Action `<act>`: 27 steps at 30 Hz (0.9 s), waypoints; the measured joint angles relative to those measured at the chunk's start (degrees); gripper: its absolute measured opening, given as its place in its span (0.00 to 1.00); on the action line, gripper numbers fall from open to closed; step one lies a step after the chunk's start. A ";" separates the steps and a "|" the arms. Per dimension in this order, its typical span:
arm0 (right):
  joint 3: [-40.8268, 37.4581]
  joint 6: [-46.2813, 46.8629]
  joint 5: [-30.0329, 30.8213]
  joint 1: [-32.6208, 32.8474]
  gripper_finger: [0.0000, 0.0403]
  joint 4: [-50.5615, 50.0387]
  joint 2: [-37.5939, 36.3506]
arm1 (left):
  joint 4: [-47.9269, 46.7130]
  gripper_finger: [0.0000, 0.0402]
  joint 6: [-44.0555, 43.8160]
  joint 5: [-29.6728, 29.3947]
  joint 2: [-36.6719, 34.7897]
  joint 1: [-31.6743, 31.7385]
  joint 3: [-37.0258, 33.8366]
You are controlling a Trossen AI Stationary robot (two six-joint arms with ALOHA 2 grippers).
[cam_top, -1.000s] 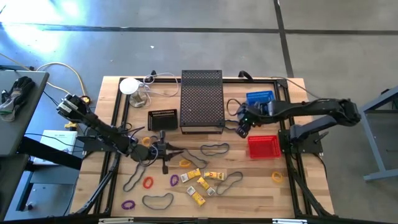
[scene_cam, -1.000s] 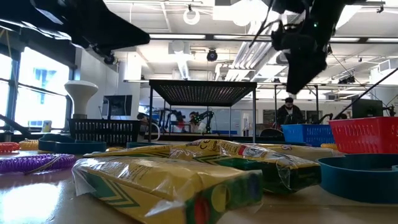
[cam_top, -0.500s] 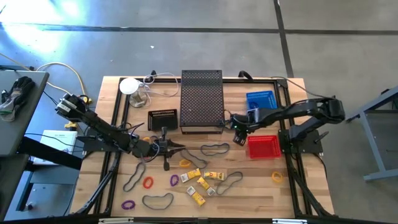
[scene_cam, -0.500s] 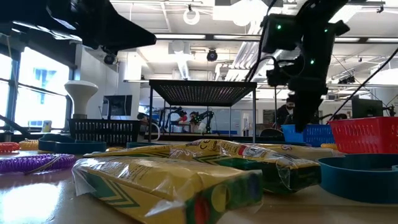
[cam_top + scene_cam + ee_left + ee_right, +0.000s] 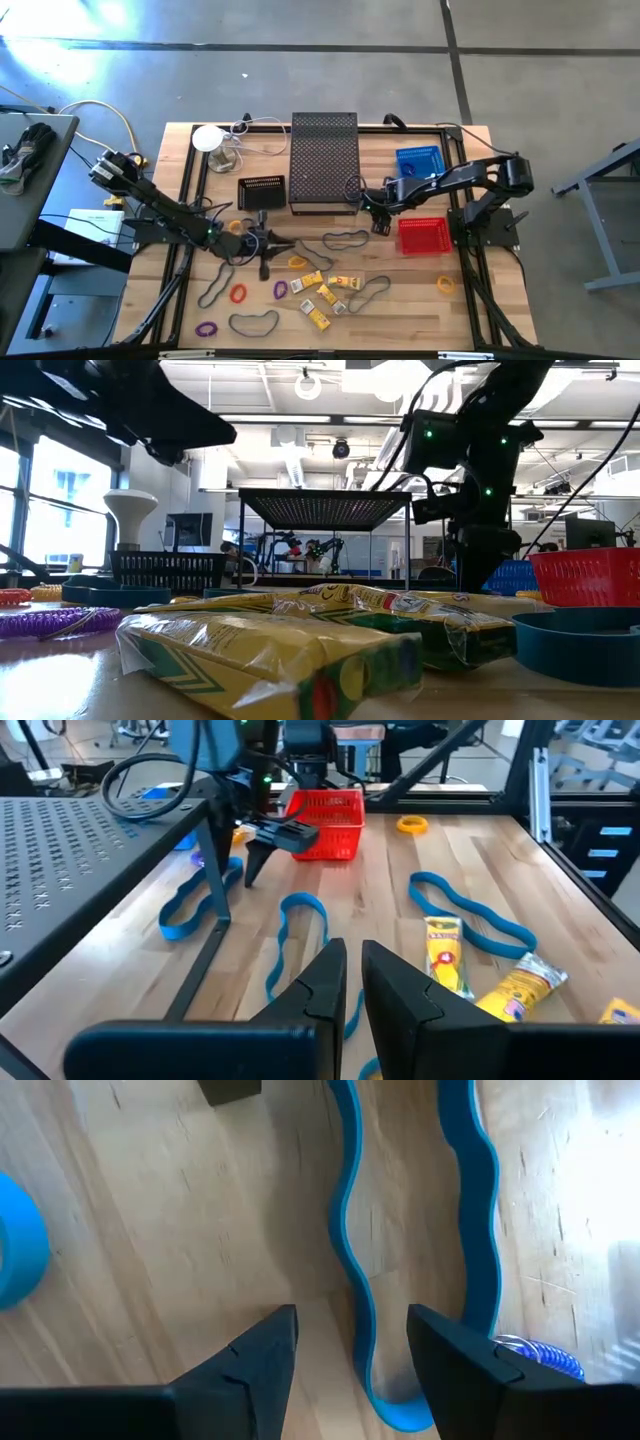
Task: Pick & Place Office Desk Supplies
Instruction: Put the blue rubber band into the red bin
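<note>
My right hand, fingers apart, hovers above a dark wavy rubber-band loop; my left hand is closed, empty. Supplies remain scattered across the wooden worktop.

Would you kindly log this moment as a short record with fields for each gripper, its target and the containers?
right gripper: open, pointing down over a blue rubber-band loop, one strand between its fingers, by the black mesh stand
left gripper: shut, empty, raised over the wooden table
left gripper surroundings: blue loops and yellow packets ahead
containers: red basket, blue basket, black basket
placed so far: cannot tell
</note>
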 joint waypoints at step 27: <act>-0.34 3.73 9.70 0.16 0.01 -8.13 -7.36 | 0.66 0.08 -5.36 0.00 0.00 -0.65 0.00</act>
